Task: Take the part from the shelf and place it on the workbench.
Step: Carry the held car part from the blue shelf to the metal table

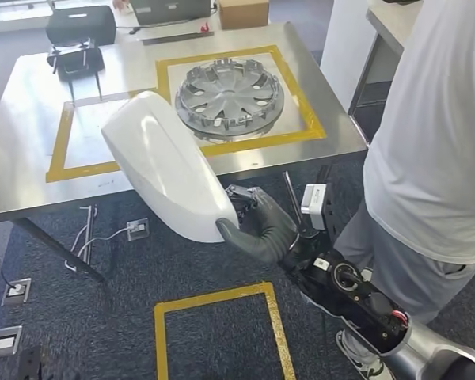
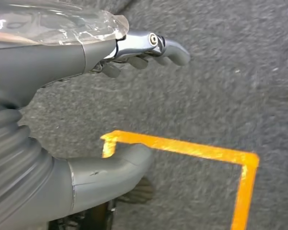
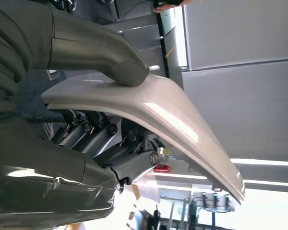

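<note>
From the head view I see my right hand [image 1: 260, 228] clamped on the lower end of the white part [image 1: 163, 170], which reaches up over the near edge of the workbench [image 1: 26, 158] beside a hubcap [image 1: 229, 96]; it looks a stiff, light, glossy shell, likely slippery, best gripped at its edge. In the left wrist view my left hand [image 2: 135, 48] hangs over carpet, fingers apart and empty. In the right wrist view the thumb [image 3: 110, 55] presses one face, fingers [image 3: 99, 139] underneath.

White part [image 1: 163, 166] — silver hubcap [image 1: 229, 96] — yellow tape [image 1: 163, 79] outlines.
</note>
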Robot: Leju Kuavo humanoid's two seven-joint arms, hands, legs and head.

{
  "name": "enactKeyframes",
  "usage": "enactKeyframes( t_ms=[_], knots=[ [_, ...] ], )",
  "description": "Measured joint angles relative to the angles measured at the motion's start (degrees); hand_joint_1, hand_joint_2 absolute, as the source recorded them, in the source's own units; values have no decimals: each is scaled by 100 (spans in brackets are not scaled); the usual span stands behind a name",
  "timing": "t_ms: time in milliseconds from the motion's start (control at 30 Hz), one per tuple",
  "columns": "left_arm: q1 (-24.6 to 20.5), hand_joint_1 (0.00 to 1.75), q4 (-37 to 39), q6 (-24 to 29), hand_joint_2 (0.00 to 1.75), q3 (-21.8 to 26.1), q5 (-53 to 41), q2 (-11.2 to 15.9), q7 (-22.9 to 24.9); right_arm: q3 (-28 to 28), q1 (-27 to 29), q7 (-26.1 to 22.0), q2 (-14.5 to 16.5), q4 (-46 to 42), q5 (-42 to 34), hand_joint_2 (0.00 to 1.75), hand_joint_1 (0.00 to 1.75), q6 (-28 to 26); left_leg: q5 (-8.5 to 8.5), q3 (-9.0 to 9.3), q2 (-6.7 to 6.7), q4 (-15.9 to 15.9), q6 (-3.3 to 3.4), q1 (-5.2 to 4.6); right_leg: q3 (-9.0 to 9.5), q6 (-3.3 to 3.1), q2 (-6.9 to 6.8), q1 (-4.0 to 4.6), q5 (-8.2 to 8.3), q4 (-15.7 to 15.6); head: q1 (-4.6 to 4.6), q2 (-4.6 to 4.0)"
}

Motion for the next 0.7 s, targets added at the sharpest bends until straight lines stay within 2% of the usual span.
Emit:
enactKeyframes(
  t_ms=[33, 67, 100, 133, 167, 200, 233, 267, 300, 333, 400, 433, 467, 533, 567, 633, 667, 700],
  knots=[
    [-5, 0, 0, -1, 175, 0, 0, -3, -3, -6, -5, -1, 0, -3, 1, 175, 175, 0, -61, 102, 5, -28, -23, 17, 31, 13, -25, 3, 55, 87, 15, 0],
    [-10, 0, 0, -2, 175, 0, -1, -13, -7, -11, -12, -5, 0, -6, 1, 175, 175, 1, -131, 212, 7, -52, -23, 27, -36, 27, -65, 11, 140, 320, 26, 0],
    [-9, 0, 0, -4, 175, 0, -1, -21, -9, -15, -18, -11, 0, -8, 1, 175, 175, 3, -201, 330, 10, -59, -7, 29, -213, 39, -110, 16, 178, 648, 34, 0],
    [-2, 0, 0, -5, 175, 0, -1, -32, -10, -14, -8, -16, 0, -9, 2, 175, 175, 5, -284, 444, 19, -65, 9, 33, -464, 46, -159, 21, 142, 1031, 45, 0],
    [2, 0, 0, -5, 175, 0, -1, -39, -10, -14, 12, -27, 0, -9, 7, 175, 175, 10, -388, 559, 24, -63, 28, 29, -733, 55, -188, 30, -2, 1372, 46, 0],
    [6, 0, 0, -6, 175, 0, 0, -48, -10, -14, 39, -39, 0, -9, 13, 175, 175, 16, -493, 683, 29, -62, 41, 27, -989, 67, -199, 32, -253, 1594, 52, 0],
    [11, 0, 0, -6, 175, 0, 0, -55, -10, -15, 71, -51, 0, -9, 20, 175, 175, 21, -606, 822, 31, -62, 46, 26, -1195, 79, -203, 36, -550, 1667, 54, 0],
    [18, 0, 0, -6, 175, 0, 1, -61, -9, -19, 98, -65, -1, -9, 28, 175, 175, 30, -724, 975, 29, -61, 51, 26, -1345, 87, -204, 37, -792, 1605, 55, 0],
    [27, 0, 0, -7, 175, 0, 2, -65, -9, -26, 117, -77, -1, -9, 34, 175, 175, 42, -847, 1142, 26, -61, 51, 27, -1445, 87, -205, 37, -856, 1421, 56, 0],
    [35, 0, 0, -8, 175, 0, 3, -68, -9, -34, 133, -89, -2, -9, 43, 175, 175, 55, -974, 1308, 27, -61, 49, 27, -1515, 78, -206, 39, -645, 1143, 57, 0],
    [44, 0, 2, -13, 175, -2, 7, -80, -10, -51, 172, -108, -4, -3, 60, 175, 175, 89, -1221, 1559, 21, -33, 28, 20, -1635, 38, -220, 61, 473, 487, 32, -1],
    [40, 0, 3, -15, 175, -3, 10, -86, -10, -56, 190, -112, -4, -5, 68, 175, 175, 104, -1331, 1628, 19, -20, 8, 21, -1641, 10, -221, 79, 955, 282, 6, -1],
    [32, 0, 4, -17, 175, -4, 12, -91, -12, -61, 202, -114, -5, -9, 73, 175, 175, 116, -1404, 1670, 15, 14, -14, 24, -1632, -21, -222, 98, 1229, 169, -16, -1],
    [10, 0, 3, -19, 175, -4, 12, -92, -19, -84, 189, -119, -5, -31, 79, 175, 175, 126, -1398, 1606, 21, 230, -64, 39, -1509, -83, -207, 109, 1171, 163, -16, -1],
    [3, 0, 2, -20, 175, -4, 10, -93, -26, -101, 181, -122, -6, -37, 79, 175, 175, 125, -1297, 1464, 31, 509, -97, 45, -1444, -110, -203, 100, 1108, 146, -6, 0],
    [-1, 0, 1, -19, 175, -4, 9, -93, -34, -123, 177, -126, -7, -43, 85, 175, 175, 135, -1172, 957, 54, 1271, -181, 79, -1266, -144, -194, 68, 969, 122, 1, 0],
    [5, 0, 0, -17, 175, -4, 8, -99, -37, -128, 182, -123, -7, -42, 93, 175, 175, 151, -1241, 671, 64, 1613, -227, 106, -1167, -148, -194, 56, 891, 113, -3, 0],
    [13, 0, 0, -14, 175, -4, 5, -101, -36, -129, 187, -118, -7, -42, 108, 175, 175, 177, -1443, 418, 73, 1830, -265, 140, -1058, -144, -194, 44, 814, 106, -2, 0]
  ],
)
